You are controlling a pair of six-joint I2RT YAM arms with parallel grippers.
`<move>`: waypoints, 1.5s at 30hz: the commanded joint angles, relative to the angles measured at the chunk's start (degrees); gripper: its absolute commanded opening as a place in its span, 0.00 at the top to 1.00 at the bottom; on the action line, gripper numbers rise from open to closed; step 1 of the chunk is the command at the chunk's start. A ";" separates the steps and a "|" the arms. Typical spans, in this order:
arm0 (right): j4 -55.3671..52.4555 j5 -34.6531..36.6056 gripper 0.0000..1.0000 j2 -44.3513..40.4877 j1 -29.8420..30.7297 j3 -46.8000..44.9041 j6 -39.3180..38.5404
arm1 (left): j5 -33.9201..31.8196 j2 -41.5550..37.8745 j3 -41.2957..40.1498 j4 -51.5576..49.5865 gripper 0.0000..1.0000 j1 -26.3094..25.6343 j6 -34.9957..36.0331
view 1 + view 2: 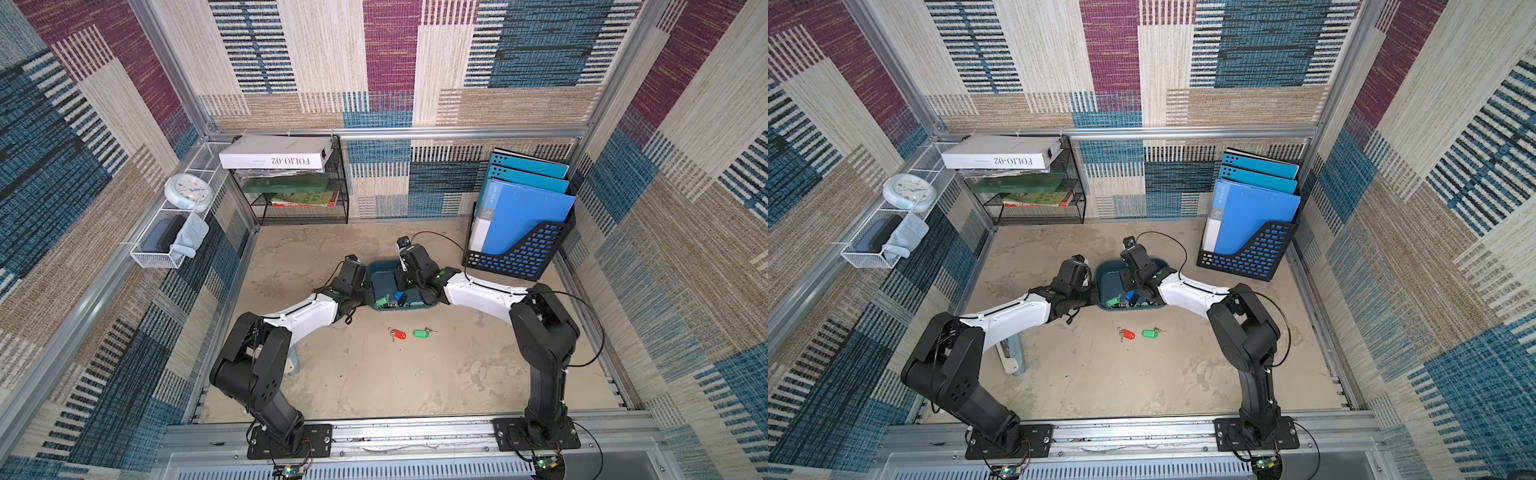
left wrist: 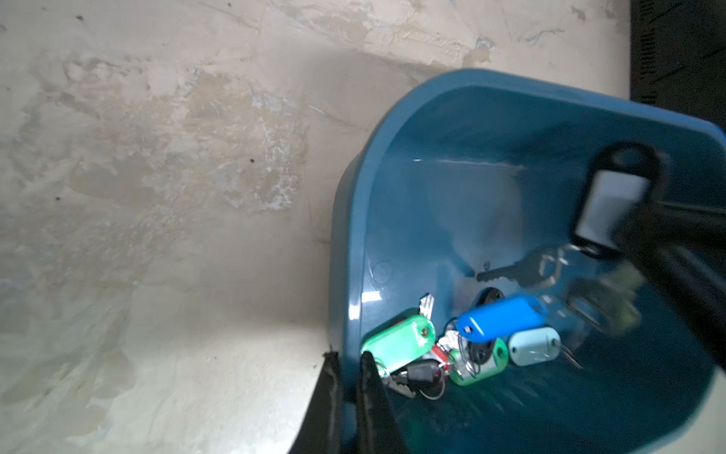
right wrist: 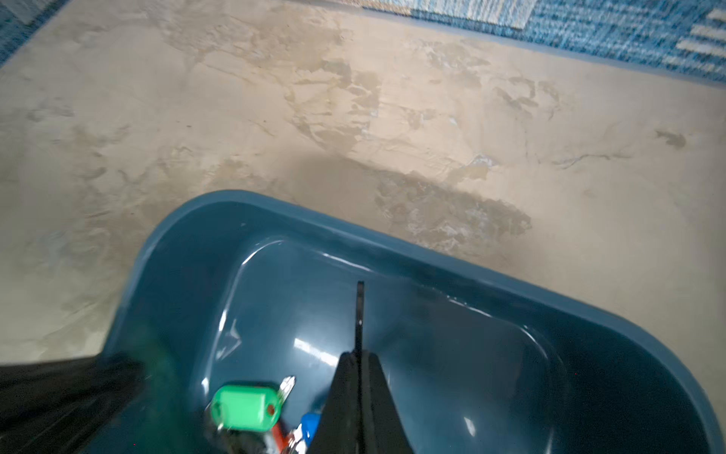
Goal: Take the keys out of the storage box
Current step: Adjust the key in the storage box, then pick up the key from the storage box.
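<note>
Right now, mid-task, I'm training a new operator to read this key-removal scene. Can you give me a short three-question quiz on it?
1. True or false: the left gripper is clamped on the rim of the storage box.
2. Which tag colour does the right gripper hold? A green; B black; C pale teal.
3. How many keys lie on the table outside the box?
Key: 1 true. 2 B, the black-tagged key. 3 two: the red-tagged key and the green-tagged key.
</note>
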 commanded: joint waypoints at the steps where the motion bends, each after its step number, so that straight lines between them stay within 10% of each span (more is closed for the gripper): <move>1: -0.01 1.80 0.94 1.97 -0.94 1.82 1.47 | 2.88 -1.70 -1.34 2.00 1.00 0.01 0.57; 8: -4.50 2.32 0.47 0.43 -1.13 1.95 0.87 | 2.76 -3.03 -2.24 1.94 1.00 0.04 2.06; 27: -14.54 -7.59 0.32 -1.79 1.15 -7.63 8.04 | 0.20 -5.08 -8.08 9.04 1.00 0.02 1.71; 33: -14.02 -4.84 0.46 1.66 1.11 -6.00 8.52 | 1.32 -6.68 -9.72 11.39 1.00 0.00 2.57; 41: -12.33 -2.71 0.98 0.21 1.24 -3.92 6.98 | 1.09 -7.74 -10.62 11.74 1.00 -0.04 3.13; 45: -11.39 -2.75 1.00 -2.72 1.23 -3.92 5.42 | 1.00 -7.52 -10.08 10.84 1.00 -0.10 3.15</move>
